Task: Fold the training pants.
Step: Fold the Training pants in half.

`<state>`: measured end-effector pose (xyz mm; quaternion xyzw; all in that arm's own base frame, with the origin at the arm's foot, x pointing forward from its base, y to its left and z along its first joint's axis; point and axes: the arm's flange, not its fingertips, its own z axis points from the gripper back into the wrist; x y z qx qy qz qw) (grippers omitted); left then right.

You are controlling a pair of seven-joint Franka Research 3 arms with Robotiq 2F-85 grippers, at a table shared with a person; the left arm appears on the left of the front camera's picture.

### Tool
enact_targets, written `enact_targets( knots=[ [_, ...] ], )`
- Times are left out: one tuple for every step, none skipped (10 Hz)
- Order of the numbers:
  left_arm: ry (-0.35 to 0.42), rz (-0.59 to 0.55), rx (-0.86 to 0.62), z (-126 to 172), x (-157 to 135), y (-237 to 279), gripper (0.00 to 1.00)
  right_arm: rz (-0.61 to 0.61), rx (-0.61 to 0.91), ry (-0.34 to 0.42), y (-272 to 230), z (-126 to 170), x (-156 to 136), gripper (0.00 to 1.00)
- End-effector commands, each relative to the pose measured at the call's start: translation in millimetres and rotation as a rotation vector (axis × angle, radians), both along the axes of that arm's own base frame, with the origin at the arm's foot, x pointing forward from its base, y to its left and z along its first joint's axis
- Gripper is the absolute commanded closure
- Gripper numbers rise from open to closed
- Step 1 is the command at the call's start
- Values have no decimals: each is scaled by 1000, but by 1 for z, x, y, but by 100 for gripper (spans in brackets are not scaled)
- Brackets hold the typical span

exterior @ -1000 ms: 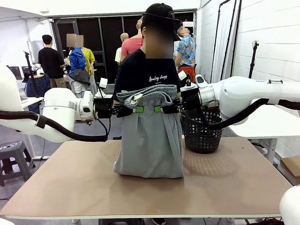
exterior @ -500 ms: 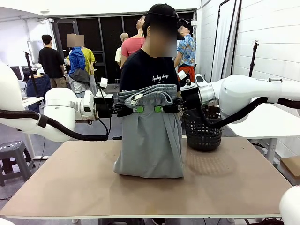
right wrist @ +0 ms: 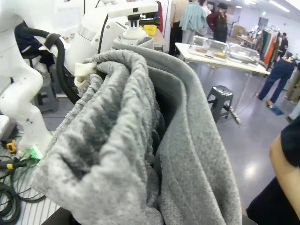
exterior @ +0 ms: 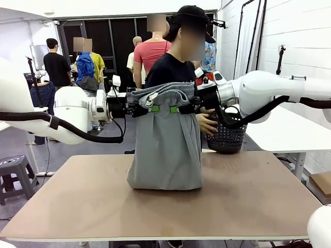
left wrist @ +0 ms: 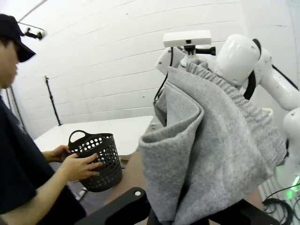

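Note:
The light grey training pants (exterior: 165, 150) hang by their gathered waistband between my two grippers, and their lower end hangs smooth over the table (exterior: 77, 201). My left gripper (exterior: 152, 108) is shut on the waistband's left side and my right gripper (exterior: 176, 109) on its right side, green pads showing. In the left wrist view the grey fabric (left wrist: 211, 140) rises from my black fingers (left wrist: 123, 206). In the right wrist view the ribbed waistband (right wrist: 117, 131) and a white drawstring end (right wrist: 84, 71) lie close to the lens.
A person stands behind the table's far edge, with both hands (left wrist: 77, 164) on a black mesh basket (exterior: 227, 137) at the far right. A second white table (exterior: 289, 132) stands to the right. Other people stand in the background.
The person has stepped to the right and taken hold of the basket, which has moved off the table's far edge. Both grippers have risen slightly with the pants.

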<state>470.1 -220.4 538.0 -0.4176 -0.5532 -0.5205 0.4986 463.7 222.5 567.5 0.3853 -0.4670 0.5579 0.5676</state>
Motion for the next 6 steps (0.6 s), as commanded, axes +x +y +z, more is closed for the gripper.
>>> enact_targets(
  knots=[
    [-144, 35, 17, 7, 28, -8, 100, -38, -37, -84, 18, 11, 14, 100],
    [-207, 55, 14, 14, 40, -9, 100, -60, -43, -133, 22, 16, 21, 100],
    [-282, 78, 6, 24, 50, -11, 100, -89, -55, -192, 28, 23, 31, 100],
    [-343, 99, 7, 33, 57, -13, 100, -103, -52, -239, 33, 29, 39, 100],
    [-391, 111, -5, 42, 65, -14, 100, -116, -44, -271, 38, 34, 46, 100],
    [-425, 134, -18, 51, 67, -16, 100, -129, -47, -292, 41, 38, 50, 100]
  ],
)
